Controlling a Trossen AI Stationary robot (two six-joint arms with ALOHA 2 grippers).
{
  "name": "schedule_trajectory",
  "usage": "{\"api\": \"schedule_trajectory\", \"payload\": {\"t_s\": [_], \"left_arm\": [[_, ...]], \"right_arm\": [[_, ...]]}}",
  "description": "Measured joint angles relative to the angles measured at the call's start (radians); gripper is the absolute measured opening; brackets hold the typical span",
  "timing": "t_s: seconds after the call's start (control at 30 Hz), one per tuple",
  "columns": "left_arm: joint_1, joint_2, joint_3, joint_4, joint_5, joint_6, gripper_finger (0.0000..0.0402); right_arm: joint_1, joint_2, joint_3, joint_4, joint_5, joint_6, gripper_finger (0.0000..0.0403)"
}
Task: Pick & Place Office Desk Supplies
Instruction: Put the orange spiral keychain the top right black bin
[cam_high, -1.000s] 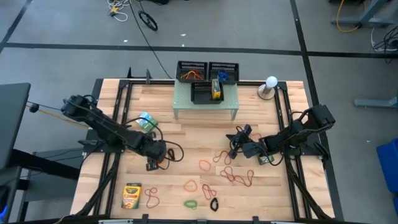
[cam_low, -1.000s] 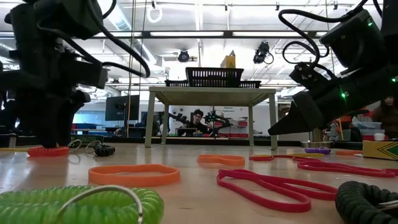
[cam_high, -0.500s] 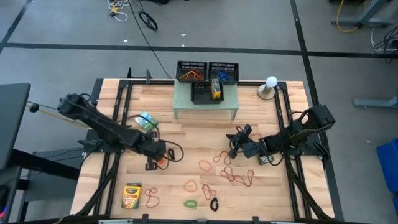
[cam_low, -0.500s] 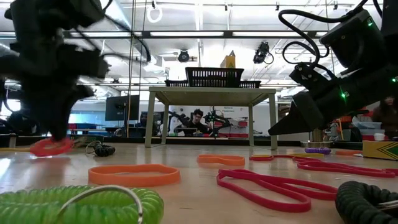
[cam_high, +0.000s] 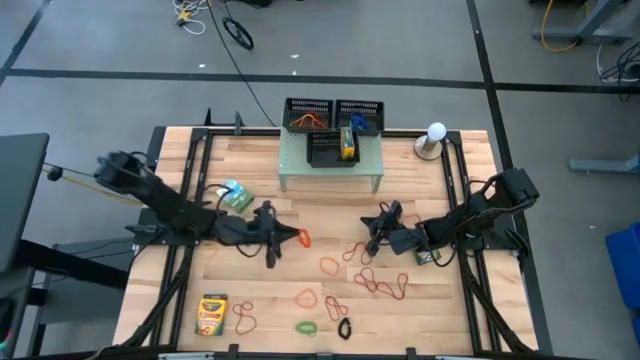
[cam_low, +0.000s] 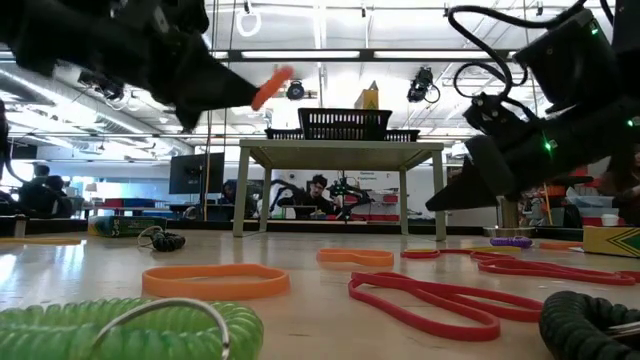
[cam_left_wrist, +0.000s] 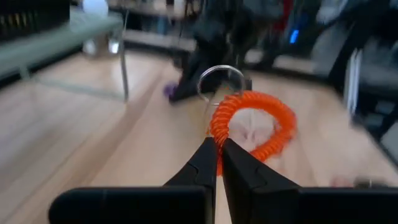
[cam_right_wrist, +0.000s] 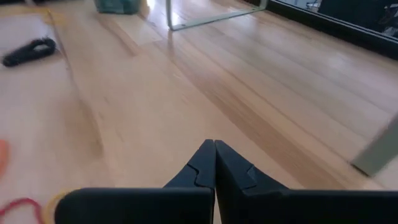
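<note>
Rubber-band loops lie scattered over the front of the wooden table (cam_high: 420, 190), but one orange coiled loop (cam_left_wrist: 252, 124) has left it: a second ago it lay flat on the boards under the left gripper (cam_high: 290, 238), and now it hangs in the air, pinched between that gripper's closed fingers, which have swung toward the table's middle and lifted. In the left wrist view the loop is a springy spiral cord with a thin metal ring (cam_left_wrist: 221, 79) attached. The right gripper (cam_high: 377, 232) sits where it was, low over the table right of centre, its fingers pressed together on nothing. Flat red bands (cam_high: 385, 285) and an orange band (cam_high: 306, 297) are thin and smooth; a green coil (cam_low: 120, 328) is ribbed. One yellow-and-green crayon box (cam_high: 211, 314), a small card rectangle, rests at the front left, another (cam_high: 348, 146) in the front black mesh tray on the pale green perforated riser (cam_high: 330, 170).
</note>
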Motion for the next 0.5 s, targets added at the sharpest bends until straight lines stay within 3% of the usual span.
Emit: {"api": "schedule_trajectory", "payload": {"t_s": [0.07, 0.17, 0.27, 0.5], "left_arm": [[0.019, 0.09, -0.031, 0.204, 0.001, 0.017, 0.0014], [0.049, 0.223, -0.024, 0.376, -0.002, 0.048, 0.0014], [0.084, 0.34, 0.013, 0.478, -0.026, 0.07, 0.0014], [0.176, 0.51, 0.067, 0.628, -0.076, 0.06, 0.0014]], "right_arm": [[0.01, 0.0, 0.032, 0.0, -0.001, -0.018, 0.0002], [0.029, 0.0, 0.093, -0.002, 0.007, -0.055, 0.0003], [0.056, 0.0, 0.158, -0.004, 0.039, -0.088, 0.0017], [0.104, 0.0, 0.222, 0.012, 0.042, -0.099, 0.0101]]}}
